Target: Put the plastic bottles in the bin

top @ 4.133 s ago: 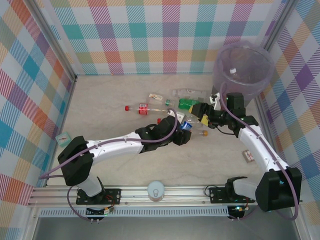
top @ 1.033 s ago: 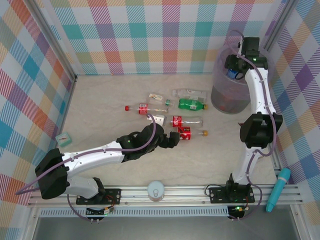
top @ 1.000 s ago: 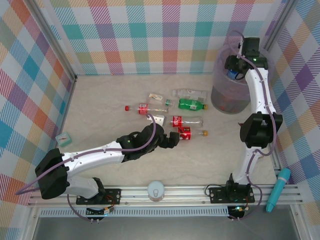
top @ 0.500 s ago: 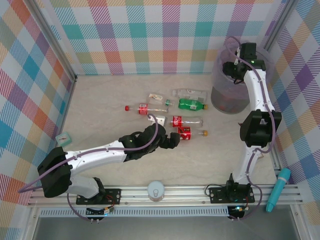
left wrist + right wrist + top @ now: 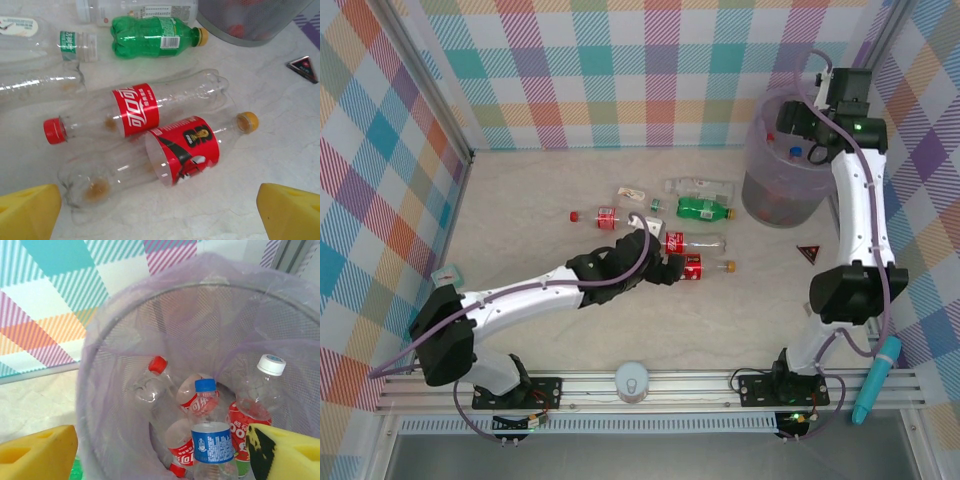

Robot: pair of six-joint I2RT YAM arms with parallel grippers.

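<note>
Several plastic bottles lie mid-table: a red-labelled one with an orange cap (image 5: 185, 150) (image 5: 695, 265), a red-capped cola bottle (image 5: 135, 110) (image 5: 688, 242), a green one (image 5: 150, 36) (image 5: 704, 209) and clear ones behind. My left gripper (image 5: 160, 220) (image 5: 672, 270) stands open just short of the orange-capped bottle, empty. The bin (image 5: 100, 340) (image 5: 775, 195) stands at the back right and holds several bottles. A blue-labelled bottle (image 5: 212, 442) is inside it, free of my pads. My right gripper (image 5: 160, 455) (image 5: 802, 128) hovers open above the bin's mouth.
A small teal cube (image 5: 445, 275) sits by the left wall. A dark triangular piece (image 5: 809, 252) (image 5: 302, 68) lies right of the bottles. A white round object (image 5: 633, 381) rests on the front rail. Plaid walls close in three sides.
My right gripper opened over the bin and the blue-labelled bottle left it and now sits inside. The right arm shifted right. My left gripper moved closer to the orange-capped bottle.
</note>
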